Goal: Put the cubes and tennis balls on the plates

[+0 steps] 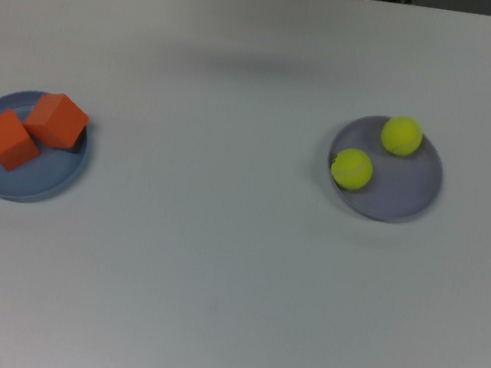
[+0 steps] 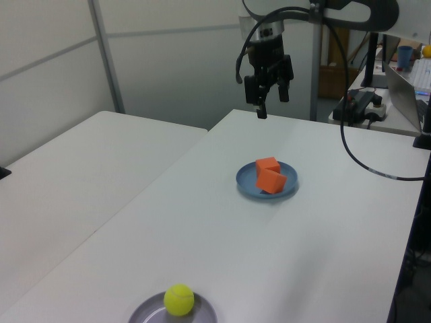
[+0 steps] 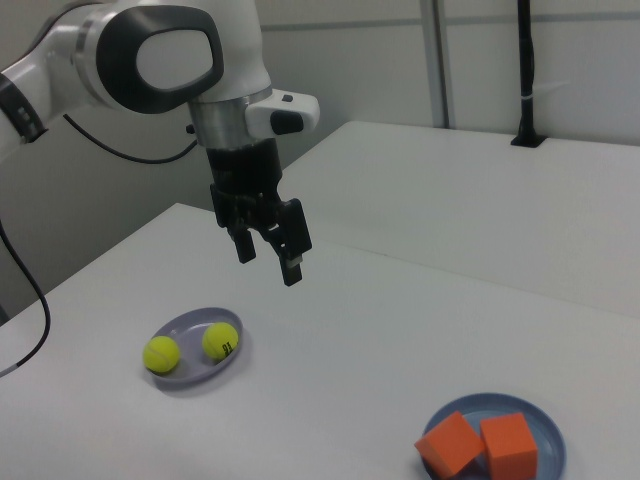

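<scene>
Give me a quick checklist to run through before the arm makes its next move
1. Both cubes on the blue plate: ok.
2. Both tennis balls on the lavender plate: ok.
3. Nothing loose on the table: ok.
4. Gripper empty, jaws open: ok.
5. Gripper raised clear of both plates: ok.
6. Cubes lying flat: not ok, one leans on the other.
</scene>
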